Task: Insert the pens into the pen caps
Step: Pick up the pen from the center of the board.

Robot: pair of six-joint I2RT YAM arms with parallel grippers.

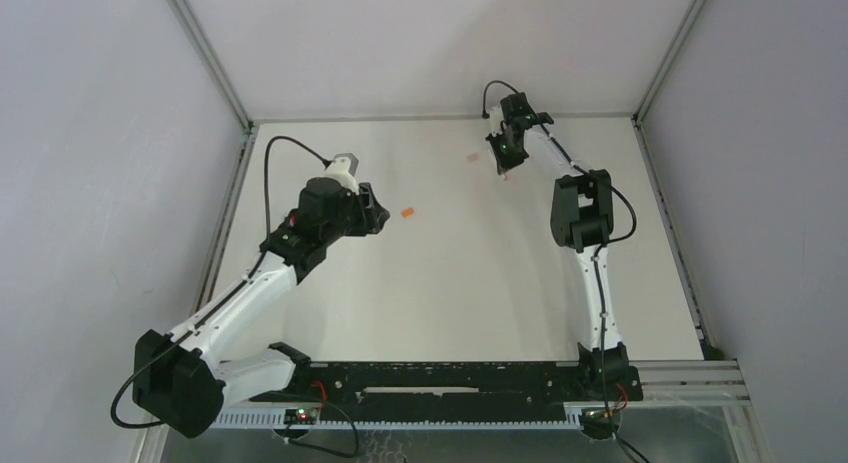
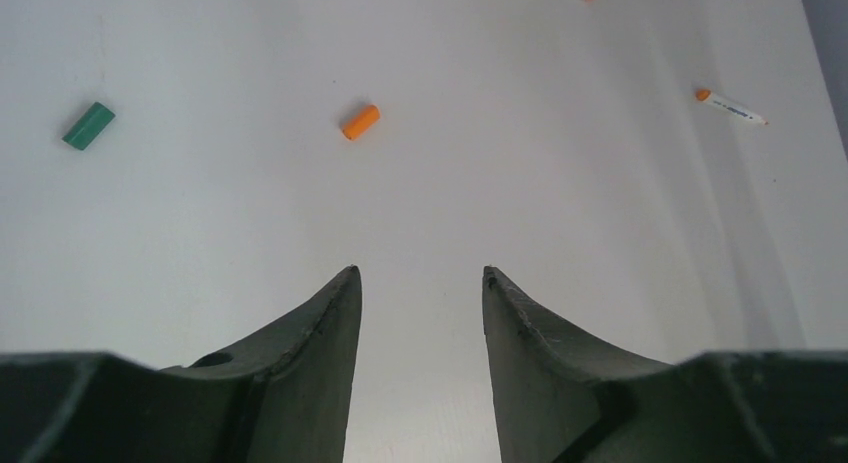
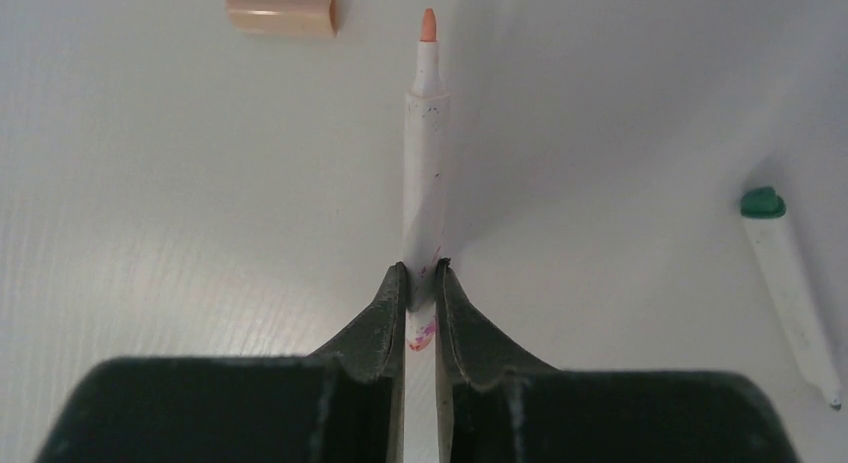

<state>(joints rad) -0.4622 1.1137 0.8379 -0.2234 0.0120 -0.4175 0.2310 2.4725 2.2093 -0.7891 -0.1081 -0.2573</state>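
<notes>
The right tool (image 3: 420, 273) is clamped on a peach-tipped pen (image 3: 425, 153) near its tail. Gripped so far back, the tip could be swung aside and the peach cap (image 3: 281, 11) just ahead knocked away. The left tool (image 2: 420, 283) is held parted and empty, near an orange cap (image 2: 360, 121). The smooth white table (image 1: 450, 303) is enclosed by pale walls (image 1: 100, 133).

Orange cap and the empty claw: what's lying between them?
Nothing. In the left wrist view, only bare white table lies between the left gripper and the orange cap.
</notes>
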